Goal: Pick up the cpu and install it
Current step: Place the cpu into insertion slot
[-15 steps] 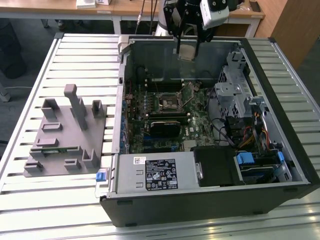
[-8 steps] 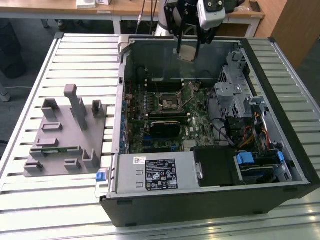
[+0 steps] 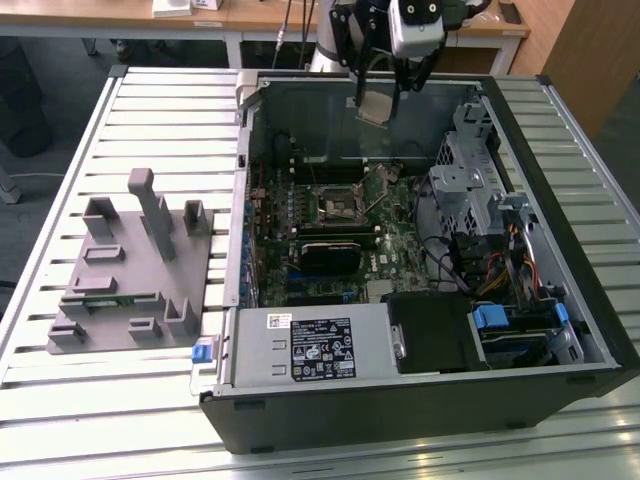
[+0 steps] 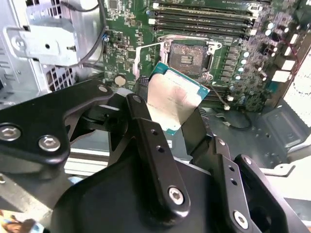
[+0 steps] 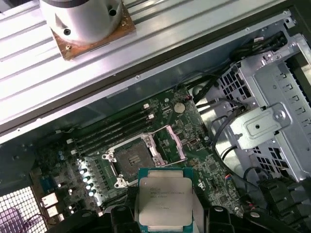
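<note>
The cpu (image 3: 372, 108), a small flat square chip with a pale silver top and a green edge, hangs in the air over the back part of the open computer case (image 3: 232, 330). My gripper (image 3: 379, 92) is shut on the cpu, with one black finger on each of two opposite edges. In both wrist views the cpu (image 4: 172, 99) (image 5: 164, 196) sits between the fingers (image 4: 142, 119). Below it on the green motherboard lies the open square socket (image 3: 338, 205) (image 4: 189, 56) (image 5: 132, 159), its metal frame swung up. The chip is well above the socket and touches nothing else.
A grey plastic fixture (image 3: 130, 270) with upright posts stands on the slatted table at the exterior view's left. Inside the case are a black ribbed block (image 3: 330, 252), a big silver box with a white label (image 3: 310, 345), a metal drive cage (image 3: 470, 180) and memory slots (image 4: 204, 17).
</note>
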You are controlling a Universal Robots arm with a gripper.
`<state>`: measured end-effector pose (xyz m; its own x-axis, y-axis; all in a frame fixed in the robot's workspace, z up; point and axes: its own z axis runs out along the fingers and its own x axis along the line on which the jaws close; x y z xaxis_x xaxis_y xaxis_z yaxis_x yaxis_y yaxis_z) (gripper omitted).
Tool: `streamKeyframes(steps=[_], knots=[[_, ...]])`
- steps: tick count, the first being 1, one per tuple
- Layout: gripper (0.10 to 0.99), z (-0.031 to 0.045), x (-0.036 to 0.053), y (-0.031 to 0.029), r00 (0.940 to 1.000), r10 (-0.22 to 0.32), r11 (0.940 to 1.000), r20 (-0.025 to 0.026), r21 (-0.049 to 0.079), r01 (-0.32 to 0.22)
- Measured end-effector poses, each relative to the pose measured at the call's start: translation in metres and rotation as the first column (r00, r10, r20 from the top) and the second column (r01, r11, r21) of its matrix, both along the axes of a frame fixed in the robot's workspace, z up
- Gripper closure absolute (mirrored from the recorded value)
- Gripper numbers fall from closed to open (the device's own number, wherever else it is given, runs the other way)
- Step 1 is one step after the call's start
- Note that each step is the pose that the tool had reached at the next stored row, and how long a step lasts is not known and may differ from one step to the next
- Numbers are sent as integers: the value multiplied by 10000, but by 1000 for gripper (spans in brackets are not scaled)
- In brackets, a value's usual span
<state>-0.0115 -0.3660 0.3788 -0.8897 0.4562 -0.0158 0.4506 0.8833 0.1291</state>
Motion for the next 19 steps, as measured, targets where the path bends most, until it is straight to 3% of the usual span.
streamKeyframes(steps=[5, 10, 19], knots=[[557, -4, 0, 2, 9982, -604, 9982, 1, -11, 604], [557, -9, 0, 4, 9925, -1219, 9925, 4, -27, 1219], [557, -18, 0, 5, 9729, -2311, 9729, 10, -55, 2311]])
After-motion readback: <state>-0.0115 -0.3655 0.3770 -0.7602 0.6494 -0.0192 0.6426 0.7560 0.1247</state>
